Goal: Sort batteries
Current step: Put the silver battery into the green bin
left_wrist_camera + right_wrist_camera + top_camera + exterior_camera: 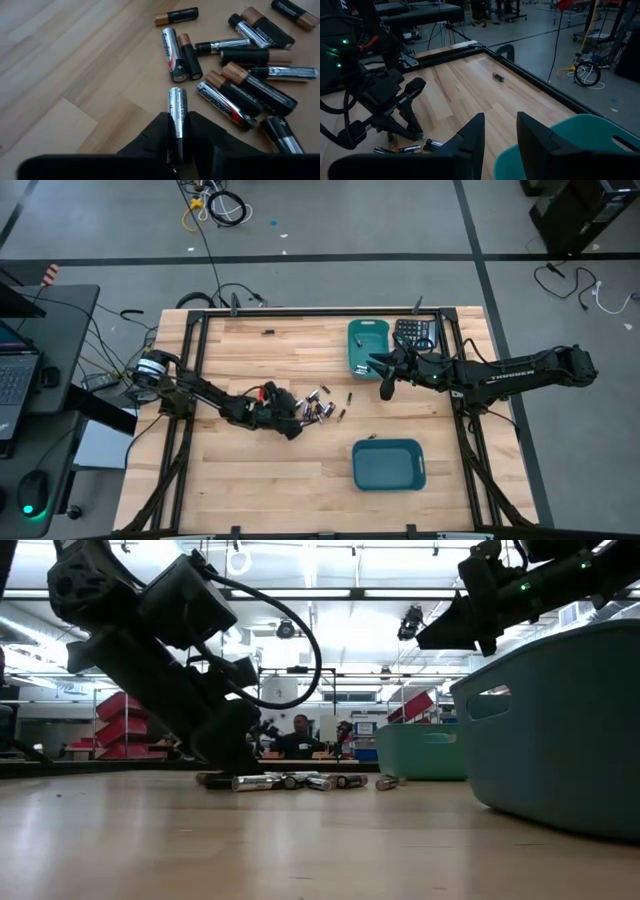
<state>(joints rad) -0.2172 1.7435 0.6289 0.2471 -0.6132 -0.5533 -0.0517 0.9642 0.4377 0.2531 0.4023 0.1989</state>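
Several batteries (235, 75), silvery and dark with copper ends, lie loose in a heap (320, 405) on the wooden table at its middle. My left gripper (293, 425) stands low at the heap's left side, shut on one silvery battery (177, 107). My right gripper (497, 135) hangs open and holds nothing, above the table beside the far teal bin (367, 345). In the low view the heap (290, 781) lies just right of my left gripper (225, 745). My left gripper pinches the silvery battery between its two fingers, by the long sides of its near half (178, 131). The fingers slant down from the table's left and lie along the battery. Its far end (177, 92) sticks out past the fingertips; whether it is off the table I cannot tell.
A second teal bin (388, 464) stands near the front right. A black calculator (415, 333) lies beside the far bin. Single batteries lie apart at the far side (268, 332) and right of the heap (350, 396). A black frame (190, 380) rims the table.
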